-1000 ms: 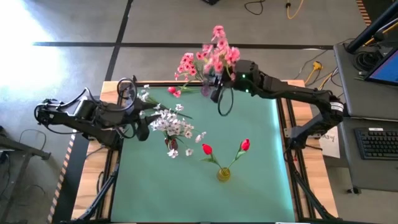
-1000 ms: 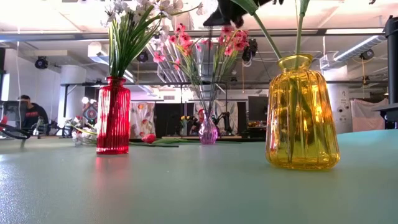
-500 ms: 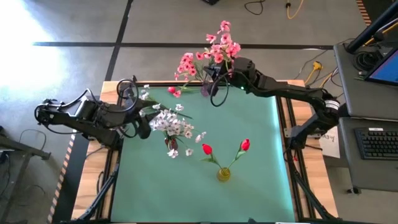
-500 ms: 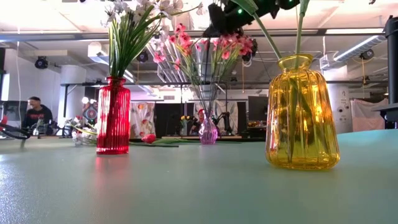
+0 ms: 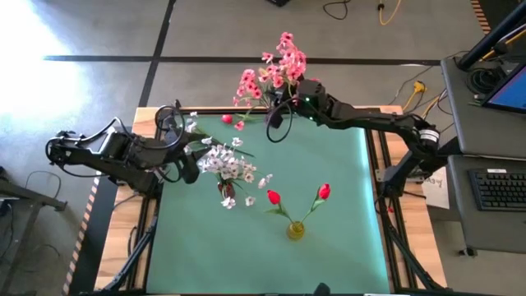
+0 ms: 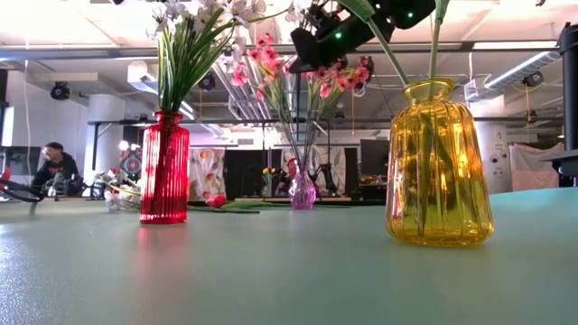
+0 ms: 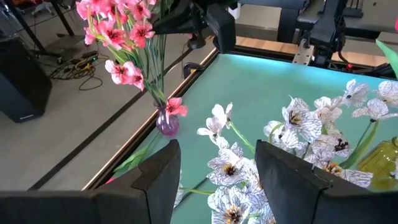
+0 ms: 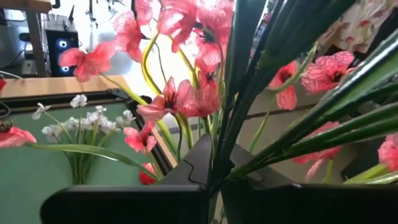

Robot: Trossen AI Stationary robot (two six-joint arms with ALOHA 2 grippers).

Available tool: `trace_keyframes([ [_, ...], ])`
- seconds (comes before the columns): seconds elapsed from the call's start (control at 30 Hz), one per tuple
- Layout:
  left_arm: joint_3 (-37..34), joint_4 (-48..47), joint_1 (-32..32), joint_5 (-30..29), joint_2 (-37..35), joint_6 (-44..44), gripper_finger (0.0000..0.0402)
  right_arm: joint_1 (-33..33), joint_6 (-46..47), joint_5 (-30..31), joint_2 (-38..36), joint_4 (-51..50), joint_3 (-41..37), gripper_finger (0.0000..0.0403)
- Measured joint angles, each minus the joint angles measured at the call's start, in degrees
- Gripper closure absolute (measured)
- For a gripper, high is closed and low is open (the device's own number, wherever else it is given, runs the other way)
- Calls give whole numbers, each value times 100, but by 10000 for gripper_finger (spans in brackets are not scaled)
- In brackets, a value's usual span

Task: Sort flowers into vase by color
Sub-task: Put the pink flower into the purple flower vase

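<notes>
My right gripper (image 5: pixel 285 105) reaches in from the table's right to the far edge and is shut on a pink spray (image 5: pixel 283 59), just above the small purple vase (image 6: pixel 302 192). More pink blossoms (image 5: pixel 246 85) stand in that vase. White blossoms (image 5: pixel 230 167) fill the red vase (image 6: pixel 164 167). Two red buds (image 5: pixel 274 197) stand in the yellow vase (image 6: pixel 439 167). Another red bud (image 5: pixel 228 120) lies flat on the mat near the far edge. My left gripper (image 7: pixel 217 180) waits open beside the white blossoms. My right gripper pinches the pink spray's green stems (image 8: pixel 231 124) between its two fingers, below the blossoms. The fingers come level from the table's right and lie across the stems. The spray stands roughly upright with its blossoms above the fingers. Whether its lower end is inside the purple vase cannot be told.
The green mat (image 5: pixel 345 205) has open room on its right and near parts. The three vases stand apart, the yellow one nearest the near edge. A desk with a keyboard (image 5: pixel 497 189) is right of the table. A person (image 6: pixel 54 167) sits in the room behind.
My right gripper has moved a little toward the table's left along the far edge and come down slightly, carrying the pink spray with it. The blossoms have swung left, closer to those in the purple vase. The left arm has kept still.
</notes>
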Motion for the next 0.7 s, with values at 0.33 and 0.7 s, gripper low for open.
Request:
trace_keyframes([
  [0.33, 0, -41, 0, 0, 0, 0, 208, -10, -13, 74, 253, 62, 2, 390],
  [0.7, -33, -133, 0, -7, 7, 0, 208, -12, 222, 587, 287, 165, 2, 390],
])
